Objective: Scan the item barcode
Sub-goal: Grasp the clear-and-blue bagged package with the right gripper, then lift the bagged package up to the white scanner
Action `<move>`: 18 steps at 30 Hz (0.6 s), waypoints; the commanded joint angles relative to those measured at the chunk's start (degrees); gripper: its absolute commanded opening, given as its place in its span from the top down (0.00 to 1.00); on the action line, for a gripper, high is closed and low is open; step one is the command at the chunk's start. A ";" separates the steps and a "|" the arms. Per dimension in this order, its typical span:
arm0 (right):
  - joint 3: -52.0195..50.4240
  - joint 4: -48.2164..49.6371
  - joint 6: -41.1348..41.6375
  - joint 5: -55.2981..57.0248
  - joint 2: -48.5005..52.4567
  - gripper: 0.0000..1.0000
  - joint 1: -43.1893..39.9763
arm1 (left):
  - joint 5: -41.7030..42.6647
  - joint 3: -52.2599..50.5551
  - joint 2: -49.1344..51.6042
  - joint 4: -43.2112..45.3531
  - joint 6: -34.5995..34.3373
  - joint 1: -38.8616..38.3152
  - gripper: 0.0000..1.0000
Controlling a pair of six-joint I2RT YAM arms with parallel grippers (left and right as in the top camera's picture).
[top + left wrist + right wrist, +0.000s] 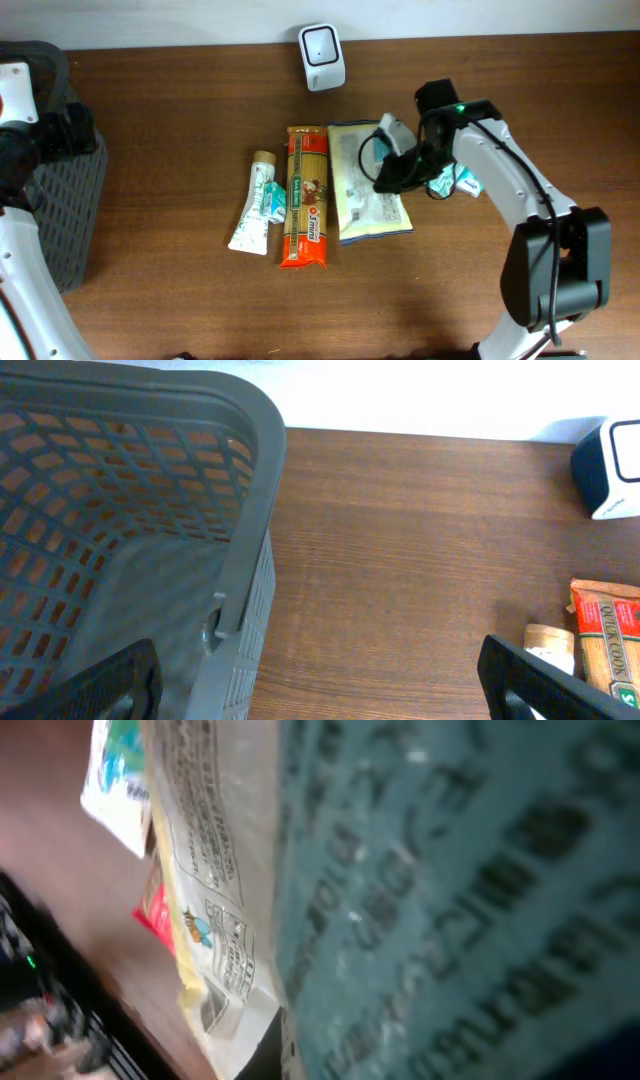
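The white barcode scanner [322, 45] stands at the table's back edge; it also shows as the scanner [610, 468] at the right of the left wrist view. My right gripper [425, 180] is low over the table, above the right part of a flat yellow-and-white packet [365, 185]. It is shut on that packet [455, 183]. The packet's teal panel [460, 890] fills most of the right wrist view, blurred, with one dark finger [268, 1055] at its lower edge. My left gripper [320, 685] hangs open and empty over the grey basket's rim [255, 510].
A spaghetti packet [305, 195] and a white toothpaste tube [258, 205] lie side by side left of the flat packet. The grey mesh basket [75, 200] stands at the table's left edge, under my left arm.
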 commanded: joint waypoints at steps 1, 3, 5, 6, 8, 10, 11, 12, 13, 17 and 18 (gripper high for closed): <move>0.17 0.33 -8.26 4.72 -0.52 0.96 4.20 | 0.24 0.59 -0.28 0.04 0.90 0.15 0.01; 0.17 1.09 -8.24 12.79 -0.48 0.93 6.51 | 0.24 0.59 -0.28 0.04 0.90 0.15 0.01; 0.17 1.46 -8.26 16.17 -0.48 0.91 6.84 | 0.24 0.59 -0.28 0.04 0.90 0.15 0.01; 0.17 1.95 -8.26 16.94 -0.46 0.90 6.75 | 0.24 0.59 -0.28 0.04 0.90 0.15 0.01; 0.17 3.23 -8.26 17.27 -0.48 0.86 6.69 | 0.24 0.59 -0.28 0.04 0.90 0.15 0.01; 0.17 4.02 -8.24 17.22 -0.48 0.86 6.73 | 0.24 0.59 -0.28 0.07 0.90 0.15 0.01; 0.17 4.22 -8.22 17.25 -0.46 0.86 6.73 | 0.24 0.59 -0.28 0.04 0.90 0.15 0.01; 0.17 4.28 -8.22 17.20 -0.46 0.86 6.73 | 0.24 0.59 -0.28 0.07 0.90 0.15 0.01; 0.17 4.28 -8.22 17.20 -0.46 0.86 6.73 | 0.24 0.59 -0.28 0.07 0.90 0.15 0.01; 0.17 6.73 -2.43 9.94 -0.46 0.96 6.67 | 0.24 0.59 -0.28 0.04 0.90 0.15 0.01; 0.17 8.50 3.28 8.79 -0.46 0.96 6.58 | 0.24 0.59 -0.28 0.07 0.90 0.15 0.01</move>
